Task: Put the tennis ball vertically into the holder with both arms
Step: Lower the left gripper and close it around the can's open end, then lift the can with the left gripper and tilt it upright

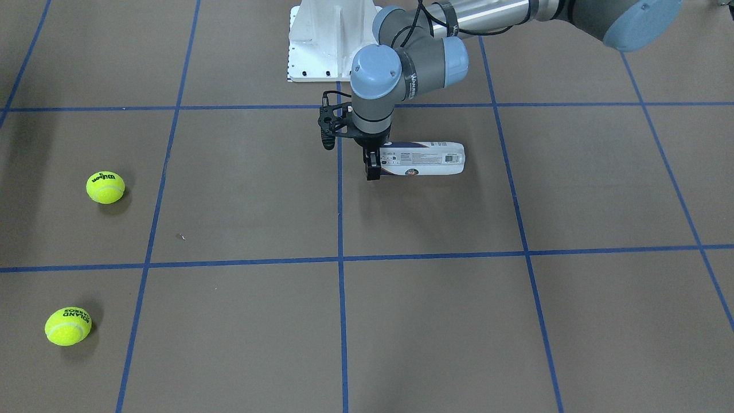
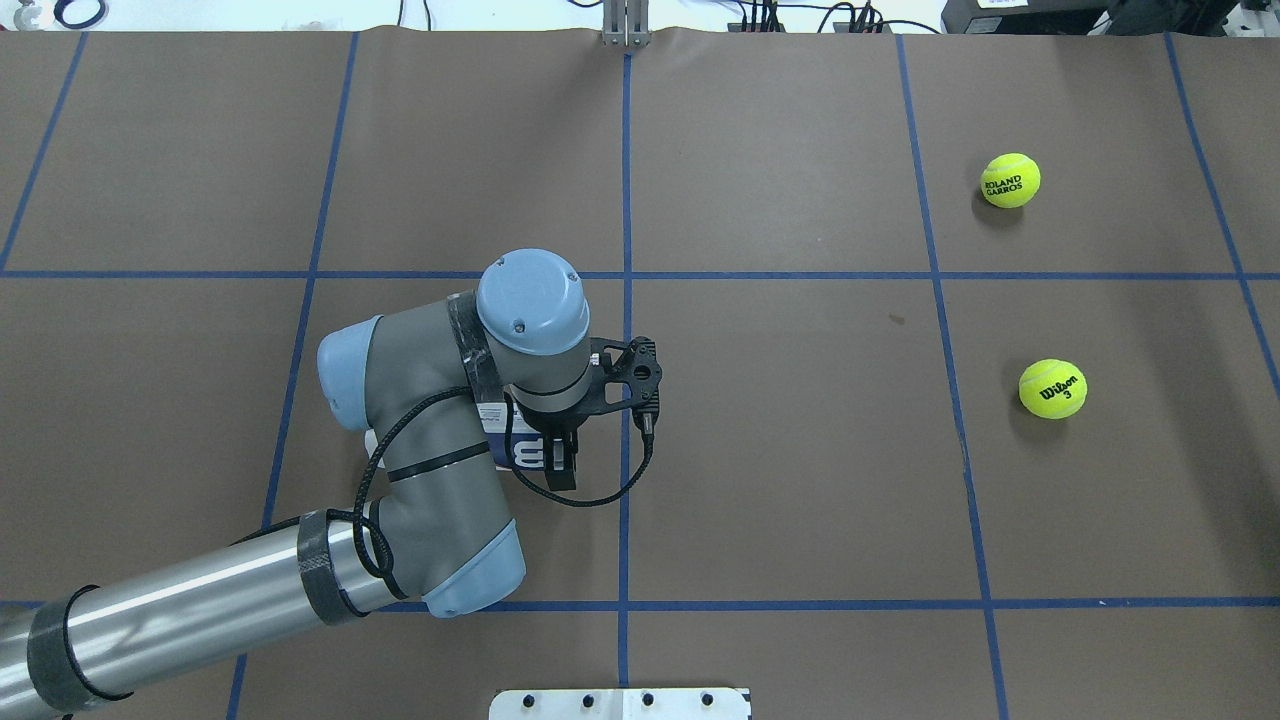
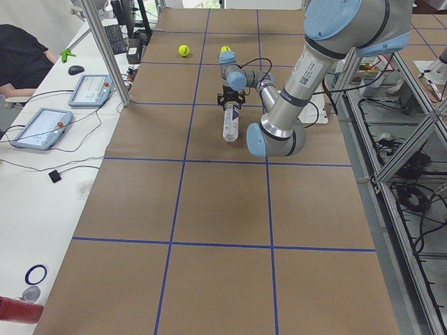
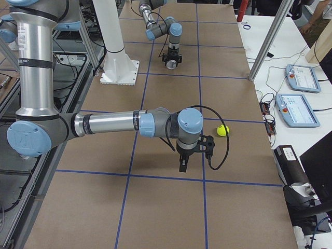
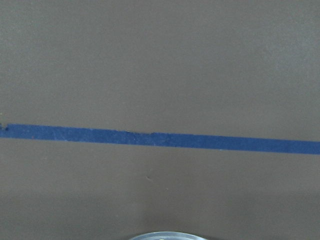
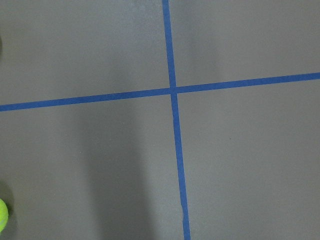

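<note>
Fingers of the left gripper (image 1: 373,175) sit at one end of the clear plastic cylindrical holder (image 1: 424,159), which lies sideways on the brown worktop (image 1: 436,321); clamped or not, cannot tell. Overhead: yellow-green Roland Garros tennis ball (image 2: 1010,180) and yellow-green Wilson tennis ball (image 2: 1052,388) lie well apart from it. Right-side view: right gripper (image 4: 182,166) hangs above the worktop, fingers' state unreadable.

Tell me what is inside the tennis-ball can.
Nothing shows inside the holder: its label wraps nearly its whole length and hides the inside, and the left end effector covers one end. The Wilson ball and the Roland Garros ball lie outside it.
</note>
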Robot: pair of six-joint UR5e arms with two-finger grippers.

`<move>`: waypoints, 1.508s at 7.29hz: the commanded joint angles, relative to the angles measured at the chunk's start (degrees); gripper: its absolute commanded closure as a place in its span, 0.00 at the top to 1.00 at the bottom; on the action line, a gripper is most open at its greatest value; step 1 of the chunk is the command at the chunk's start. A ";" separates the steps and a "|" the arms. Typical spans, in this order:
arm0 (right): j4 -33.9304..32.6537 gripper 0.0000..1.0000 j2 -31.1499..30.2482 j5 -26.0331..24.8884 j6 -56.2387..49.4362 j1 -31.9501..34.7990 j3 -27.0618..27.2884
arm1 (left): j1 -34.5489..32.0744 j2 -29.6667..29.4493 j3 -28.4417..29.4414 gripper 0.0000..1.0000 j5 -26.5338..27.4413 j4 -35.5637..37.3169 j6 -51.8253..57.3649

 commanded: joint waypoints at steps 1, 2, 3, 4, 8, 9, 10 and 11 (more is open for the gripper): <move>0.00 0.99 0.00 0.00 0.07 0.00 0.08 | -0.17 0.04 0.00 0.78 0.45 0.05 0.01; 0.00 0.99 0.00 0.00 0.07 0.00 0.08 | -0.26 0.04 -0.08 0.72 1.14 0.14 0.01; 0.00 0.99 0.00 0.00 0.07 0.00 0.08 | -0.34 0.04 -0.35 0.67 1.24 0.31 0.01; 0.00 0.99 0.00 0.00 0.07 0.00 0.08 | -0.95 -0.04 -1.57 0.63 1.15 0.58 0.01; 0.00 0.99 0.00 0.00 -0.02 0.00 0.51 | -4.03 -0.66 -9.28 0.54 1.06 0.32 -1.04; 0.00 0.99 0.00 0.09 0.07 0.00 0.95 | -5.60 -0.66 -12.18 0.50 0.98 -1.42 -3.66; 0.00 0.99 0.00 0.09 0.07 0.00 1.30 | -7.27 -0.66 -12.65 0.50 0.97 -8.23 -7.95; 0.00 0.99 0.17 0.09 0.07 0.00 1.66 | -8.51 -0.57 -12.57 0.50 0.97 -16.74 -13.64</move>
